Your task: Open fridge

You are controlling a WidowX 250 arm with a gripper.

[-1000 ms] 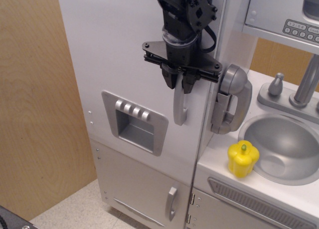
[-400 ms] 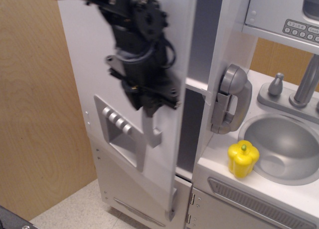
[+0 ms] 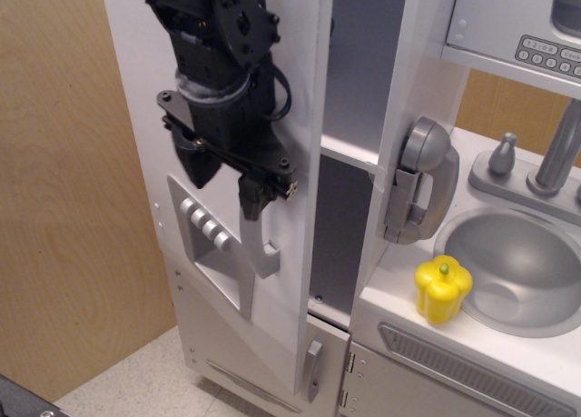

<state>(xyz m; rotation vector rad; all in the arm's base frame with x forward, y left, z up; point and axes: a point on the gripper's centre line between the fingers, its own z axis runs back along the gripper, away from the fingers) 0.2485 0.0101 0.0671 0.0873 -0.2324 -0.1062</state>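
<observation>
The tall white fridge door (image 3: 300, 90) stands swung well open to the left, showing a grey interior (image 3: 349, 208) with a white shelf (image 3: 349, 152). The door carries a grey four-button dispenser panel (image 3: 213, 244) and a curved silver handle (image 3: 259, 244). My black gripper (image 3: 250, 194) is open at the top of that handle, with the arm reaching down from the upper left in front of the door.
A shorter white door with a small silver handle (image 3: 313, 367) sits below. A grey toy phone (image 3: 419, 181) hangs on the cabinet side. A yellow pepper (image 3: 443, 290) stands by the grey sink (image 3: 522, 272). A microwave keypad (image 3: 545, 54) is at upper right. A wooden wall (image 3: 64, 208) is left.
The door was closed a second ago. My gripper has pulled the handle leftward and the door has swung open, wider now than 0.4 s ago, showing the interior and shelf.
</observation>
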